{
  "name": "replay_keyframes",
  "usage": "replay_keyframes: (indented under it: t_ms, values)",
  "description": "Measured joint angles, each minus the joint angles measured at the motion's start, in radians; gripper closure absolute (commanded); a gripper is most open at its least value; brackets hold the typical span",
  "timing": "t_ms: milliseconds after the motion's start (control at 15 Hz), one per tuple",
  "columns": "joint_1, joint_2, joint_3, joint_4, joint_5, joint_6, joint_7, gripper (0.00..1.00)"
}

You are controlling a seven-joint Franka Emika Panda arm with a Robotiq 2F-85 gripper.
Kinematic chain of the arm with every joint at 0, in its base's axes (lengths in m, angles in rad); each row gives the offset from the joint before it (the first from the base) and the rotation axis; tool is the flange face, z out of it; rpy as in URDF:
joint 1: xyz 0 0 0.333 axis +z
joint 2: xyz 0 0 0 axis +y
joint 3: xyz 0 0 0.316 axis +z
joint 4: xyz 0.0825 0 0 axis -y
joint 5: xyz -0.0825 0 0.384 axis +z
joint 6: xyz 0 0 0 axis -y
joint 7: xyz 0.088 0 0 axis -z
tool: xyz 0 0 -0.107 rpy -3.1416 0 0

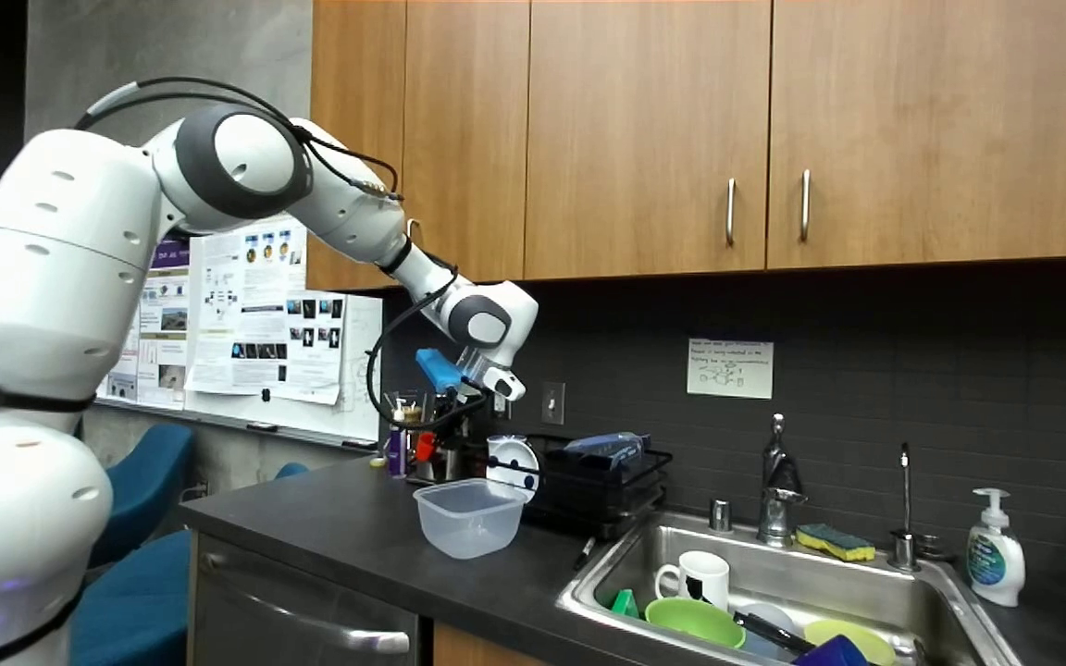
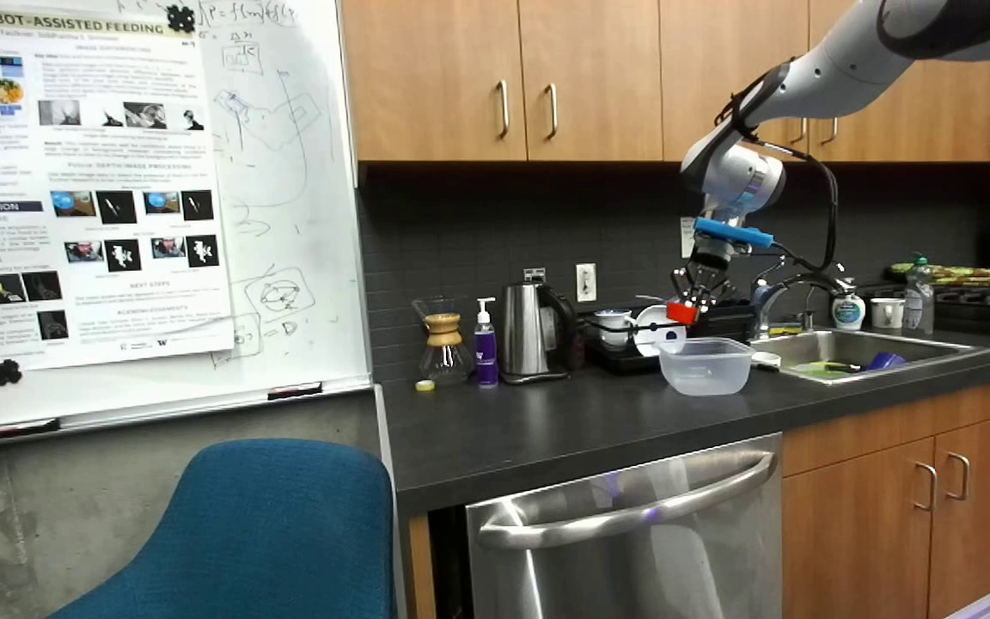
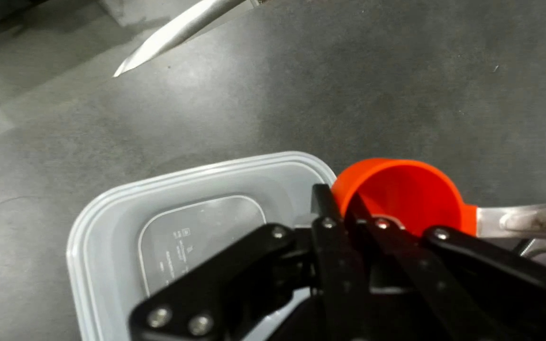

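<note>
Since the red cup [image 3: 413,192] right of the wrist view's center seems light and stiff, the gripper [image 3: 340,201] suitably pinches its rim.

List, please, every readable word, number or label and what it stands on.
Poster, cropped:
"IN ROBOT-ASSISTED FEEDING"
"DEPTH IMAGE PROCESSING"
"RK DETECTION"
"BACKGROUND"
"TE MATCHING"
"NEXT STEPS"
Too small or blurred: fine poster text, whiteboard writing, wall note, soap bottle label, container and measuring cup marks.
</note>
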Motion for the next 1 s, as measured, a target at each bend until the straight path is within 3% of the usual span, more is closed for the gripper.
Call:
replay_keyframes:
  t_ms: [533, 600, 1000]
  values:
    - [-0.052, 0.059, -0.029, 0.155, 0.000, -0.094, 0.000, 0.98]
    - [-0.057, 0.067, -0.031, 0.171, 0.000, -0.105, 0.000, 0.94]
    - [-0.068, 0.092, -0.032, 0.215, 0.006, -0.125, 0.001, 0.93]
